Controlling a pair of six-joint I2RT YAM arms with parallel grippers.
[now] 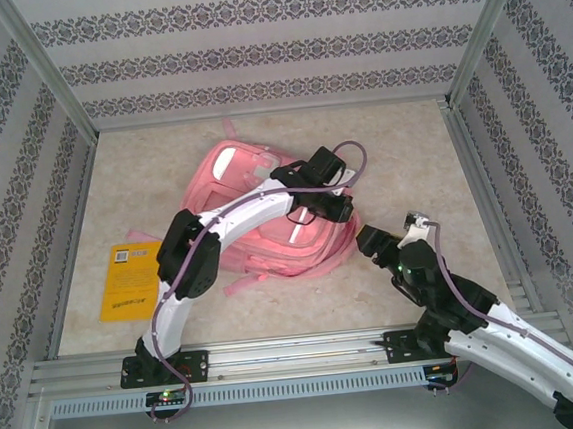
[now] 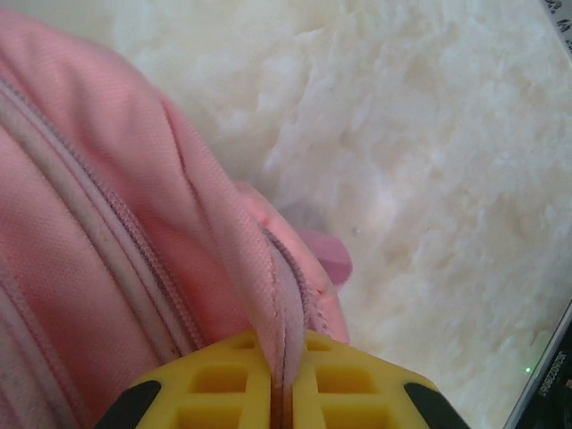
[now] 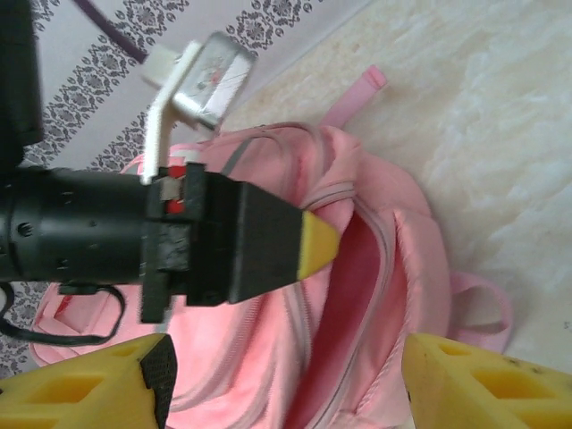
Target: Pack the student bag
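Well off to the left of the left jaws, a yellow book (image 1: 130, 280) lies flat on the bench (image 1: 412, 153), apart from everything else and not yet packed. The student bag (image 1: 238, 174) lies in the middle of the bench, directly under the left jaws, which reach over it from the near left. Those jaws are pressed together on a fold of the bag's pink fabric. In the left wrist view the two yellow fingertips (image 2: 223, 399) meet with the fold running up between them, and a zipper track (image 2: 98, 232) lies just to their left. The right wrist view shows the same pinch from the side, with the rim raised so that the bag's mouth (image 3: 349, 277) gapes below and to the right of it. The right jaws stand spread wide with nothing between them, just right of the left jaws and facing the open mouth. I judge that the opening step is in hand and the packing itself has hardly begun. The chief risk is the thin fold sliding out of the pinch, since little cloth is caught; the mouth would then fall shut. A harder pull might drag the light bag across the bench instead of widening it. The two sets of jaws are also close together, so the right ones entering the mouth could knock the left ones or snag the strap loop (image 3: 478, 308) beside it.
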